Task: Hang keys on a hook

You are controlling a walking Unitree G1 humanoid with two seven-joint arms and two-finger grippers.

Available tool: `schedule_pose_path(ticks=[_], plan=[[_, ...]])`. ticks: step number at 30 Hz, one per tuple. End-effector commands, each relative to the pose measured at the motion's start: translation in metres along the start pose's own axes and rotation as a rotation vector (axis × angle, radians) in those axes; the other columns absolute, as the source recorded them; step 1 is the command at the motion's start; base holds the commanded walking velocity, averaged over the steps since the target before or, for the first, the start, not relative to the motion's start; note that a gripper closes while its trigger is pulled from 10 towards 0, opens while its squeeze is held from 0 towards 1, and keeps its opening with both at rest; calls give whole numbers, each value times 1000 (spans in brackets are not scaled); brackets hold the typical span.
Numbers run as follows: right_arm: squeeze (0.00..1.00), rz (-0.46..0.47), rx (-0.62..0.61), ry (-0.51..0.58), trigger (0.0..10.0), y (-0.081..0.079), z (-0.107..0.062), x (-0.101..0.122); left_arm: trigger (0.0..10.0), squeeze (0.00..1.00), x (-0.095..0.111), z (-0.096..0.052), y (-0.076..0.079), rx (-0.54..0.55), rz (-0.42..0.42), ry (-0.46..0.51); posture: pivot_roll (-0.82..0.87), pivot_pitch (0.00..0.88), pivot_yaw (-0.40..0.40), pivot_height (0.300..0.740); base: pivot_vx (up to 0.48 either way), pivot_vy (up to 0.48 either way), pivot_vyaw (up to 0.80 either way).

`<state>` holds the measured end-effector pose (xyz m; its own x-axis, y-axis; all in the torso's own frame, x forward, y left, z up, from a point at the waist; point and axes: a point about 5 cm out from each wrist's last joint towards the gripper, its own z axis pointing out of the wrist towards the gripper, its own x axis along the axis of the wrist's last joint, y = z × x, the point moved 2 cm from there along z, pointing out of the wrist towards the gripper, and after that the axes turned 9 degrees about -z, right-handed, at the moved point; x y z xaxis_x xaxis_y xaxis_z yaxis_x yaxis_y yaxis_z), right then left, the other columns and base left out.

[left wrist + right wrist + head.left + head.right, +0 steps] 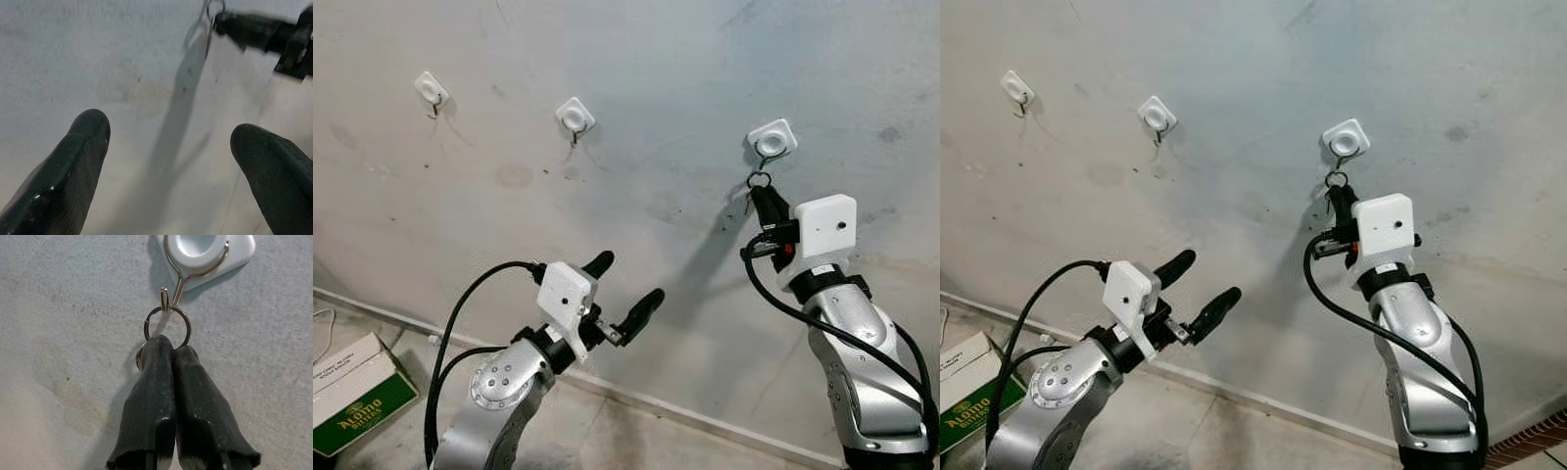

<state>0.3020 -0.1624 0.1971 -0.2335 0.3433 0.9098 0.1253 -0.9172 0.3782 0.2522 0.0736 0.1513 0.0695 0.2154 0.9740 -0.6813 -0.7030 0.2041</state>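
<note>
- Here the silver metal key ring (167,325) sits in the upper middle of the right wrist view, its loop already threaded over the upturned tip of the bent wire hook (171,293); a sliver of brassy key (139,358) peeks out just left of the black fingers.
- The right gripper (171,345) has its two fingers pressed together and clamped on the lower arc of the ring, pointing up at the wall; in the left eye view it sits right of centre, directly under the hook.
- The hook hangs from a white square plastic wall mount (208,249) at the top of the right wrist view.
- Handling, as a judgement: the ring and keys look light, rigid and smooth, so they would slip easily between the pads. The lower rim of the ring is the sensible place to hold, leaving the top free to seat. Once released, the keys should swing and settle by their own weight.
- The hang looks nearly done; what remains is opening the fingers and drawing back without lifting the ring off the short tip.
- The left gripper (625,286) idles at lower centre of the left eye view, fingers spread apart and holding nothing.
- Two more white wall hooks (575,117) (432,90) sit bare at upper left on the grey stained wall (636,59).
- A green and white cardboard box (357,397) lies on the floor at lower left.
</note>
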Motion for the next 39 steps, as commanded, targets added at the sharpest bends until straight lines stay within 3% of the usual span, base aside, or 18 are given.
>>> schedule_pose_path(ticks=[1,5,15,16,17,19,34,39], plan=[[0,-5,7,-24,10000,-2,0,-5,10000,0,5,-1,-1,-2,-3,10,-41,53,38,740,0,0,0],[0,-13,7,-29,10000,-2,0,-7,10000,0,3,-2,8,-73,-60,-16,-42,51,37,740,0,0,0],[0,-6,28,-28,10000,-6,2,-8,10000,0,9,2,10,-93,-65,-3,-40,50,34,740,0,0,0],[176,-3,25,-30,10000,-6,1,-9,10000,0,9,1,10,-91,-65,-5,-40,50,34,740,0,0,0],[176,-3,22,-31,10000,-5,1,-9,10000,0,8,1,10,-91,-65,-7,-41,48,34,740,0,0,0],[1000,6,19,-32,10000,-5,1,-9,10000,0,7,1,10,-89,-66,-10,-41,48,34,740,0,0,0],[1000,-2,20,2,10000,-3,1,-4,10000,0,6,-1,7,-76,-65,-20,-43,53,34,740,0,0,0],[1000,-7,9,-11,10000,-2,-4,-8,10000,0,2,-8,0,-19,-72,-26,-43,58,33,740,0,0,0]])
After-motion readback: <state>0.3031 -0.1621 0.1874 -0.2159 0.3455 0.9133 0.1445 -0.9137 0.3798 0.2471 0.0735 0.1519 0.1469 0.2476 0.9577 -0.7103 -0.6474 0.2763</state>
